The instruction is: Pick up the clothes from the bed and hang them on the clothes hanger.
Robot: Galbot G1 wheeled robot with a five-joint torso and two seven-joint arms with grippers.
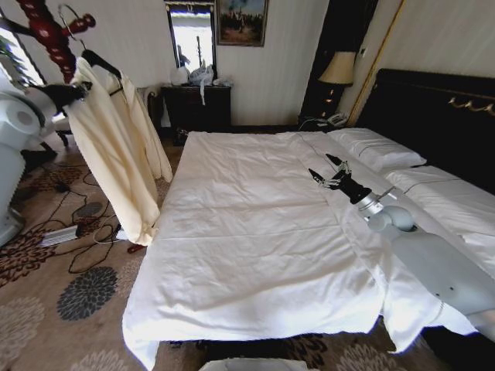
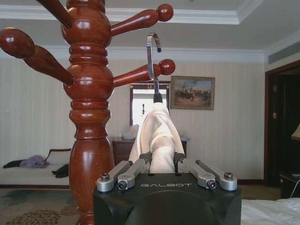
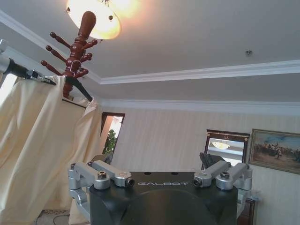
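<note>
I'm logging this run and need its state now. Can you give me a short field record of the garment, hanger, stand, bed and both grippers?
garment: cream clothes draped on the clothes hanger, off the bed
hanger hook: silver, beside a coat stand peg, not clearly resting on it
left gripper: shut on the clothes at one shoulder
right gripper: open, above the white sheet, holding nothing

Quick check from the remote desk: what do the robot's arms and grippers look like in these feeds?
Both arms have smooth white-grey shells with rounded joints. The right arm narrows to a silver wrist collar, then a black section, ending in the right gripper with thin dark fingers. The left gripper is black too. Up close, each gripper has a black body lettered GALBOT, with silver metal finger linkages joined by bolts.
</note>
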